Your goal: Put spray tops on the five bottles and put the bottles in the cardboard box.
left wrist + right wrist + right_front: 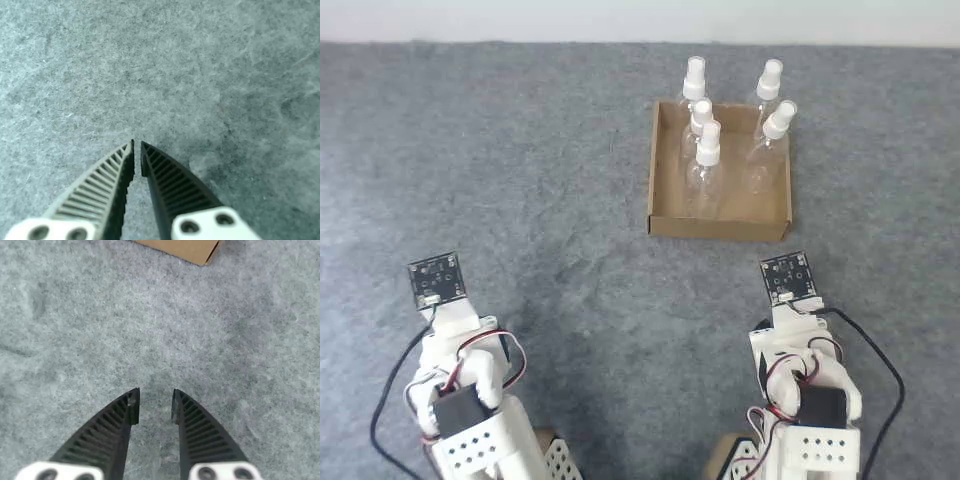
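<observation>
Grey table cover [520, 150]: felted, fibrous, lying beneath both sets of jaws.
Brown cardboard box [718, 226]: square, low-walled, open-topped; ahead of the right gripper [155, 400], apart from its tips.
Five bottles [704, 180]: clear plastic, cylindrical, white spray tops [708, 140] fitted, upright inside the box.
Jaws of right gripper: black, ribbed, tapered, narrowly parted, holding nothing.
Jaws of left gripper [137, 145]: ribbed, tips all but touching.

Grey felt [520, 170] covers the whole work surface, its nap fuzzy and faintly mottled (paler smudges and shallow dents show close up in both wrist views). A strip of pale wall [520, 20] runs along the far edge. The light is soft and even, with weak shadows
</observation>
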